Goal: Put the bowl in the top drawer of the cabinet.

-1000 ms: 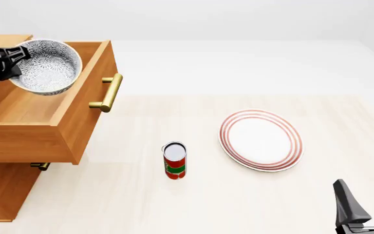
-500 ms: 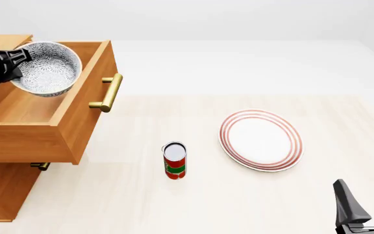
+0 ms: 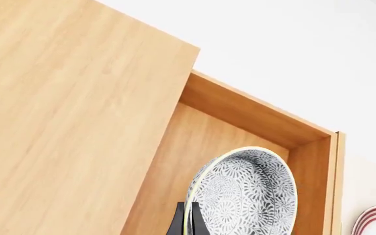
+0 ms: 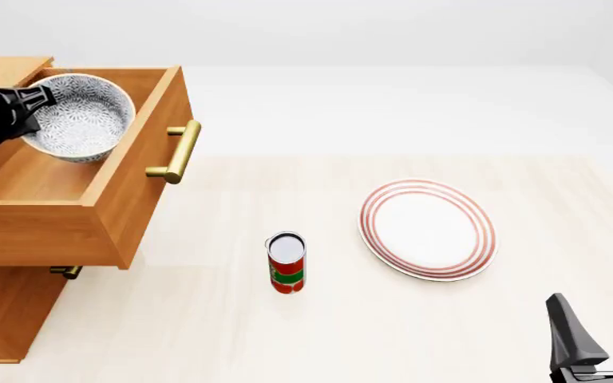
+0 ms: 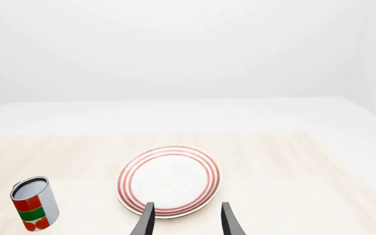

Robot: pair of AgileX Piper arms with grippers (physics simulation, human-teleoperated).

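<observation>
front view | left gripper (image 4: 32,102) pinches rim of the bowl (image 4: 81,116), tilted above the open top drawer (image 4: 125,187) | right gripper (image 4: 599,325) spread, idle | risk: released tilted, bowl could roll or strike drawer wall

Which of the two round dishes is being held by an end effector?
The blue-grey floral patterned bowl, gripped over the open wooden drawer; the red-ringed white plate lies untouched.
</observation>
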